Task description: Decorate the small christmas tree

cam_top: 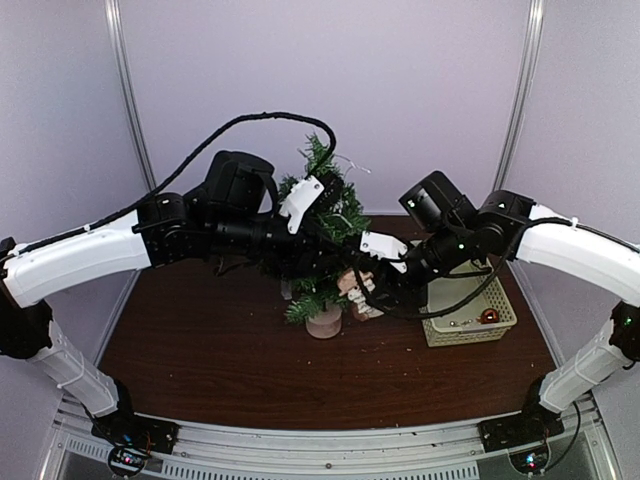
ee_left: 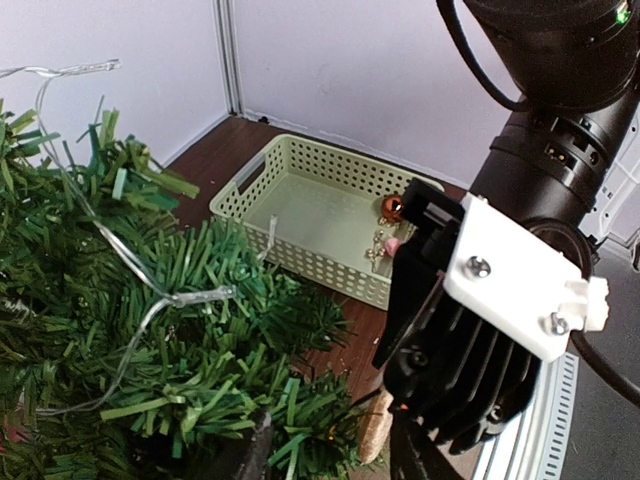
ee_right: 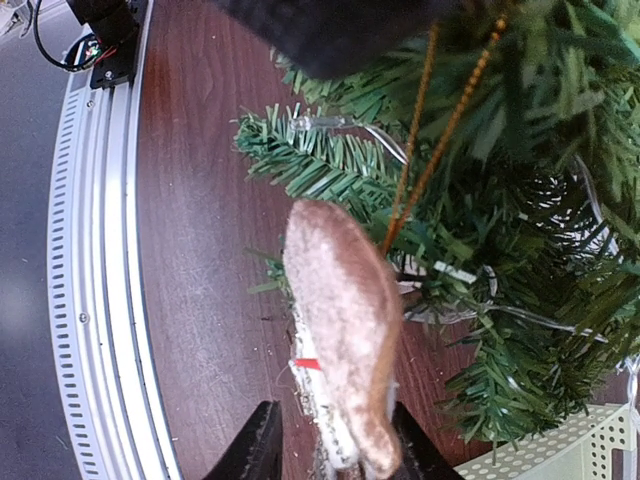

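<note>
The small christmas tree (cam_top: 320,160) stands mid-table on its beige base (cam_top: 323,322), with a clear light string (ee_left: 150,290) over its branches. My left gripper (cam_top: 312,268) reaches into the tree from the left. In its wrist view the left gripper (ee_left: 325,455) is open with green branches (ee_left: 150,340) between the fingers. A flat brown ornament (ee_right: 345,330) hangs by a gold cord (ee_right: 415,150) among the branches (ee_right: 520,250). My right gripper (ee_right: 335,450) is open round its lower end, with a gap at the left finger. The ornament also shows in the top view (cam_top: 355,287) and the left wrist view (ee_left: 375,430).
A pale green basket (cam_top: 470,328) stands right of the tree with a red-brown ball (cam_top: 489,316) and small trinkets in it. The basket (ee_left: 300,255) and ball (ee_left: 392,207) also show in the left wrist view. The right arm's wrist body (ee_left: 500,290) is close beside my left gripper.
</note>
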